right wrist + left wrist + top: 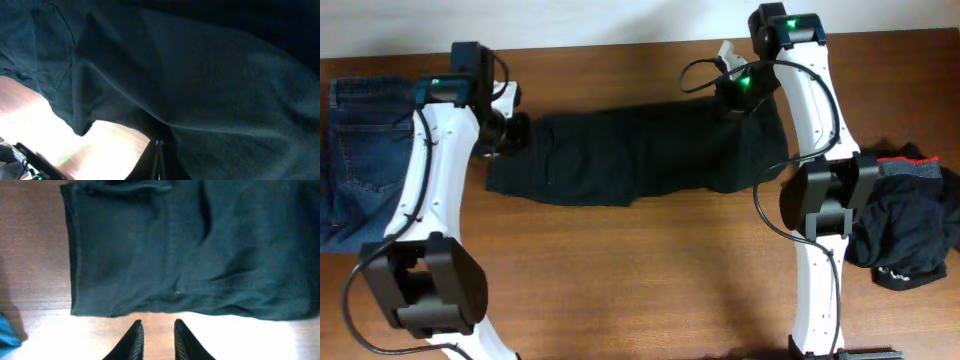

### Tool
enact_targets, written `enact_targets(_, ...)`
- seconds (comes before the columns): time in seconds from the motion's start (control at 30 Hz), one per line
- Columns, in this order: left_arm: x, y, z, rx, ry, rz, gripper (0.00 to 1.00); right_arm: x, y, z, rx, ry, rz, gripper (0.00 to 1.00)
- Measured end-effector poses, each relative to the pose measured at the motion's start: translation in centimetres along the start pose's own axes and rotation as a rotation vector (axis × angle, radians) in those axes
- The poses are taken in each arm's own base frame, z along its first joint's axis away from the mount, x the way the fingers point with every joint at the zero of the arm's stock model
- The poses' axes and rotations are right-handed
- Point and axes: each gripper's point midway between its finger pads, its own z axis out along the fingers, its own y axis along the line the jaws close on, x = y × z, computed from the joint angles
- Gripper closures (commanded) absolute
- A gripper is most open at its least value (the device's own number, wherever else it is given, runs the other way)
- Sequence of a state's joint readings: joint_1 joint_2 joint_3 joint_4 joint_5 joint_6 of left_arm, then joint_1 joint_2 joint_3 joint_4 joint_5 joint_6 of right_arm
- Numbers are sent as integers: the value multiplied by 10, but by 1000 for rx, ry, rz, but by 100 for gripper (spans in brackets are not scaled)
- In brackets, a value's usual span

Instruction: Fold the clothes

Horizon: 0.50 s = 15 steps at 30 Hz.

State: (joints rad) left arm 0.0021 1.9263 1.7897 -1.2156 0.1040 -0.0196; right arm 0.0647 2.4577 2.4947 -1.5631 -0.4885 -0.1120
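Black trousers (640, 155) lie spread across the middle of the wooden table, the waistband end at the left. My left gripper (510, 130) is just off that left edge. In the left wrist view it (155, 325) is open and empty, its tips a little short of the trousers (190, 250). My right gripper (740, 85) is at the trousers' far right end. In the right wrist view its fingers (158, 142) are closed together on the dark cloth (200, 75), which fills most of that view.
Folded blue jeans (360, 150) lie at the table's left edge; a blue corner shows in the left wrist view (7, 332). A pile of dark clothes with a red trim (910, 220) lies at the right. Bare wood (640, 270) is in front.
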Motion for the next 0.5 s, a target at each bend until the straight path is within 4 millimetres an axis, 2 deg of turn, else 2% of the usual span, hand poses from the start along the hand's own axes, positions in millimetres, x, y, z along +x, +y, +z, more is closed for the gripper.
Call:
enact_targets(0.03, 0, 9, 8, 5, -4, -1, 70, 1, -1, 2, -1, 5, 0, 85)
enact_targets(0.07, -1, 13, 11, 6, -12, 2, 65, 1, -1, 3, -1, 5, -6, 83)
enact_targets(0.17, -13, 24, 18, -9, -67, 43, 38, 1, 0, 8, -4, 10, -25, 75)
enact_targets(0.2, -15, 25, 18, -15, -76, 60, 34, 1, 1, 10, -5, 13, -30, 73)
enact_targets(0.23, -27, 26, 17, -25, -124, 85, 30, 1, 2, 11, -6, 15, -33, 73)
enact_targets(0.3, -34, 27, 16, -31, -154, 114, 26, 1, 2, 12, -6, 16, -34, 73)
enact_targets(0.5, -55, 28, 12, -53, -238, 199, 24, 1, 2, 12, -5, 16, -35, 72)
